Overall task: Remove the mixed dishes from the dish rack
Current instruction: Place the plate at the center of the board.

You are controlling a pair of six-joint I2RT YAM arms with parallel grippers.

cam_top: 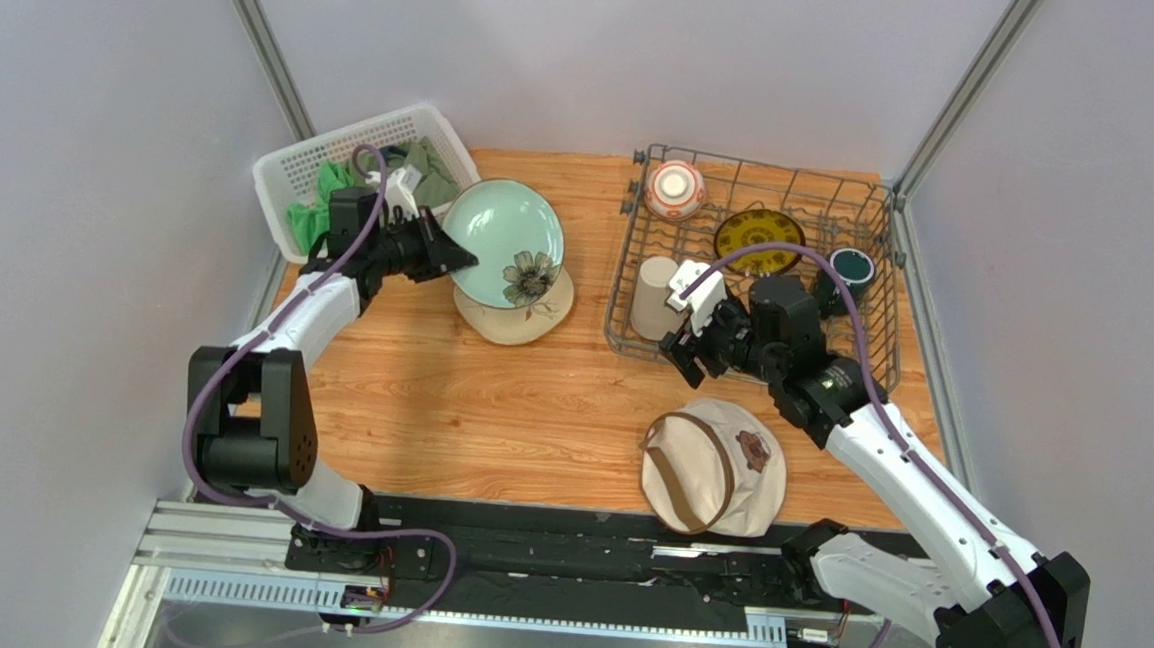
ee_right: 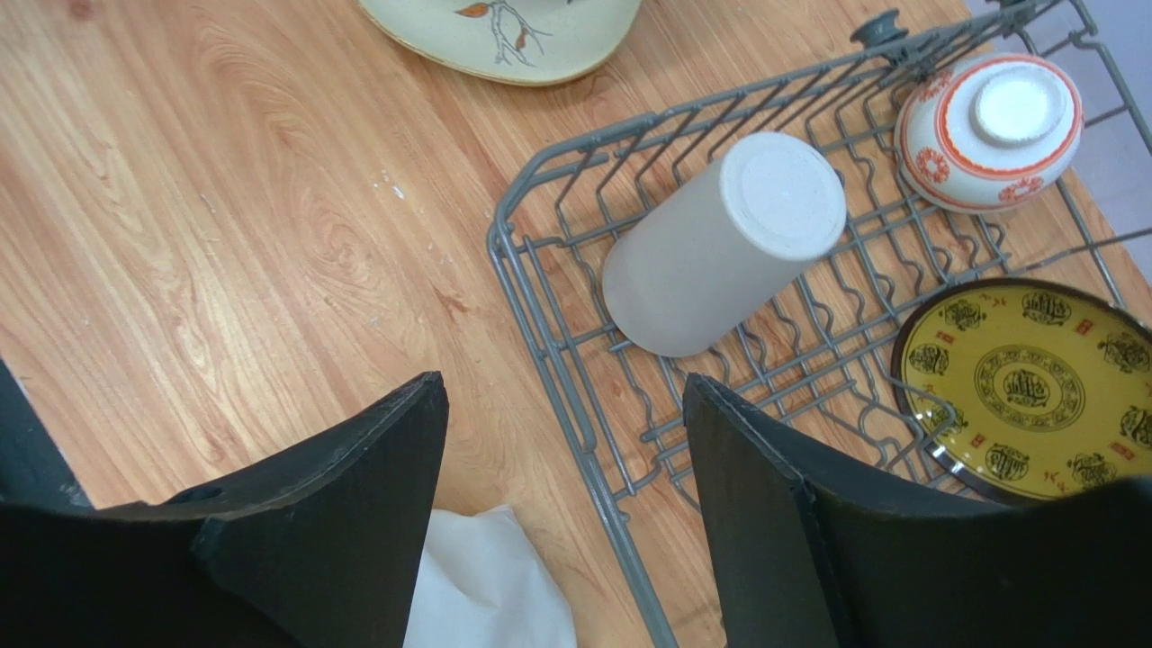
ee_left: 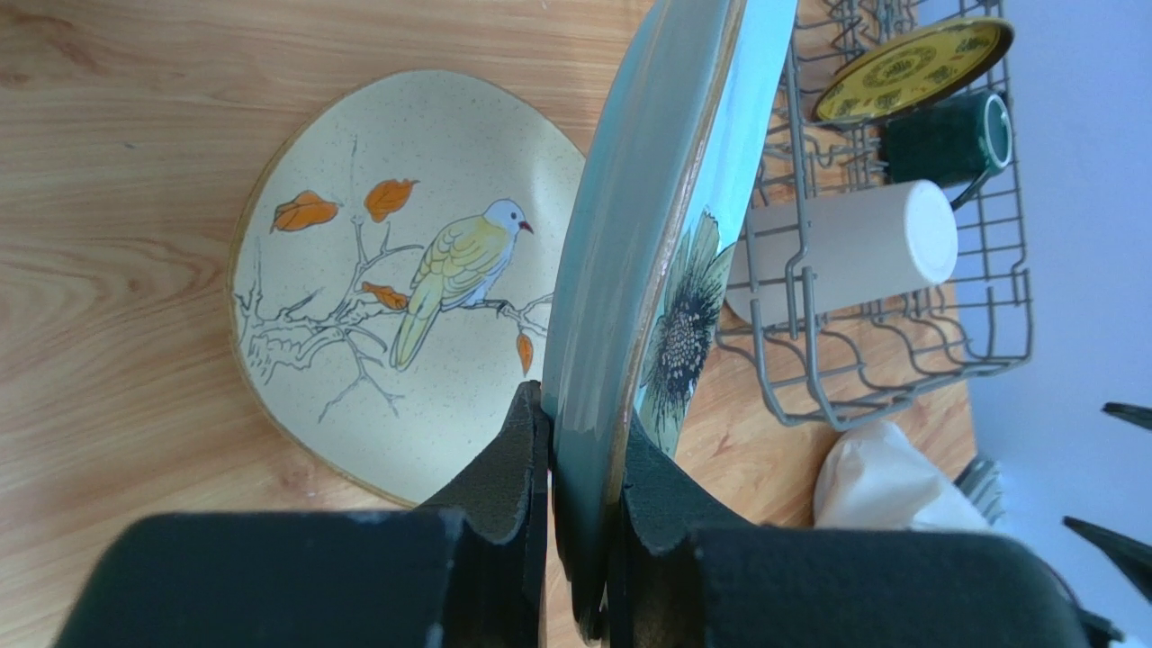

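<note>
My left gripper point(cam_top: 445, 252) is shut on the rim of the pale green plate point(cam_top: 503, 230), held on edge and tilted above the cream bird plate point(cam_top: 516, 313), which lies flat on the table. In the left wrist view the jaws point(ee_left: 582, 405) pinch the green plate point(ee_left: 649, 203) over the bird plate point(ee_left: 406, 270). The dish rack point(cam_top: 788, 169) holds the beige tumbler point(cam_top: 654, 296) standing upside down, the patterned bowl point(cam_top: 676, 189) upside down, the yellow-patterned plate point(cam_top: 759, 238) and the dark green mug point(cam_top: 849, 266). My right gripper point(cam_top: 684, 352) is open and empty above the rack's near left corner point(ee_right: 507, 257), short of the tumbler point(ee_right: 717, 243).
A round beige hat point(cam_top: 713, 465) with a brown strap lies on the table in front of the rack, just below my right gripper. A white lattice basket point(cam_top: 352, 175) with green cloth stands at the back left, behind my left arm.
</note>
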